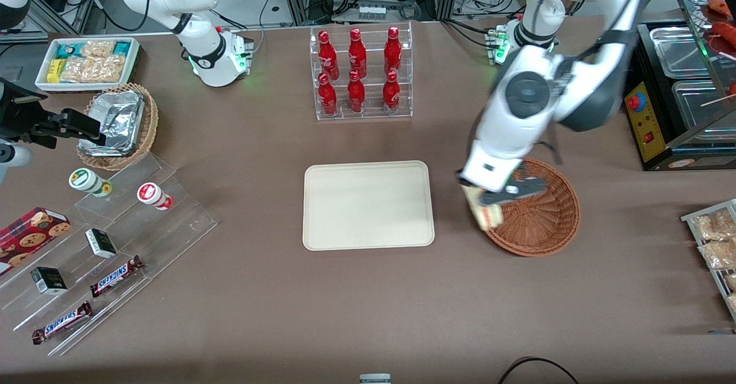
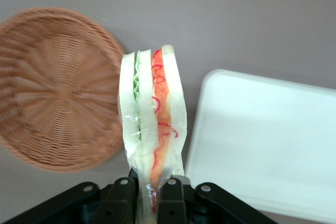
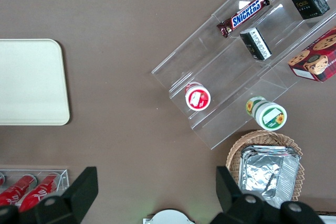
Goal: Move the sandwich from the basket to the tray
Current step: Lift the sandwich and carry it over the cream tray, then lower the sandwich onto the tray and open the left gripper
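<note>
1. Your gripper (image 1: 499, 199) hangs over the rim of the basket (image 1: 546, 223), on the edge nearest the tray (image 1: 368, 204), with the jaws pinching the sandwich (image 1: 487, 212) by one end
2. In the wrist view the two fingers (image 2: 125, 196) press on the wrapped edge of the sandwich (image 2: 152, 124), so the wedge sticks out from the gripper (image 2: 148, 199) with its layers on edge; gripping the narrow end keeps the bread faces from being crushed
3. The sandwich is clear of the weave: the basket (image 2: 52, 90) shows bare in the wrist view and the wedge sits above its rim, not in it, so you can judge the lift as done and the carry as the step in hand
4. The tray (image 2: 273, 140) lies just beside the basket, toward the parked arm's end of the table, with bare table between them; its flat surface is unoccupied, so any spot on it will serve
5. The tray's rim is low, so you need little height to cross it, but the wedge hangs below the fingers, so keep it above the basket rim as you move sideways
6. The clear film around the sandwich looks slippery, and the hold is on one end only; a quick swing could let it pivot or slide, so carry it gently and lower it before you release
</note>
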You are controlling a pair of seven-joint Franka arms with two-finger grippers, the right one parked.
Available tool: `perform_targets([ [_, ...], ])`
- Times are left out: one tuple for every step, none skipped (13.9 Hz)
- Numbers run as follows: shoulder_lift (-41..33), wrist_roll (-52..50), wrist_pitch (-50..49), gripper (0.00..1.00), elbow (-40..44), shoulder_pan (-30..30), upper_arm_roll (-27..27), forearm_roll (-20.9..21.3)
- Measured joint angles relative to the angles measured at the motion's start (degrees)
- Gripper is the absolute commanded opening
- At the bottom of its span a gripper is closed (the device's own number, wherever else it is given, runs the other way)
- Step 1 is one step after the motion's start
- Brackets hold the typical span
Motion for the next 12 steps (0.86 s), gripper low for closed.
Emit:
perform_targets([
  [2.0,-0.9,0.0,0.0,1.7,-2.2,0.0,-0.2],
  [4.3,-1.3,0.0,0.0,3.6,-4.4,-0.1,-0.3],
  [6.6,-1.5,0.2,0.0,5.3,-6.6,-0.1,-0.3],
  [9.1,-1.6,0.6,0.0,7.1,-8.8,-0.1,-0.3],
  [11.6,-1.9,1.7,0.0,8.7,-10.6,-0.1,-0.3],
  [14.1,-2.0,3.6,0.0,10.0,-12.2,-0.1,-0.3],
  [16.2,-2.0,6.0,0.0,10.9,-13.4,-0.1,-0.3],
  [18.2,-2.0,8.5,0.0,11.4,-14.4,0.0,-0.3],
  [19.9,-2.0,10.2,0.0,11.8,-15.3,0.0,-0.3],
  [21.2,-2.0,10.9,0.0,12.1,-16.1,0.0,-0.3],
  [22.1,-2.0,11.3,0.0,12.3,-16.8,0.0,-0.3],
  [22.8,-2.0,11.5,0.0,12.4,-17.2,0.0,-0.3],
])
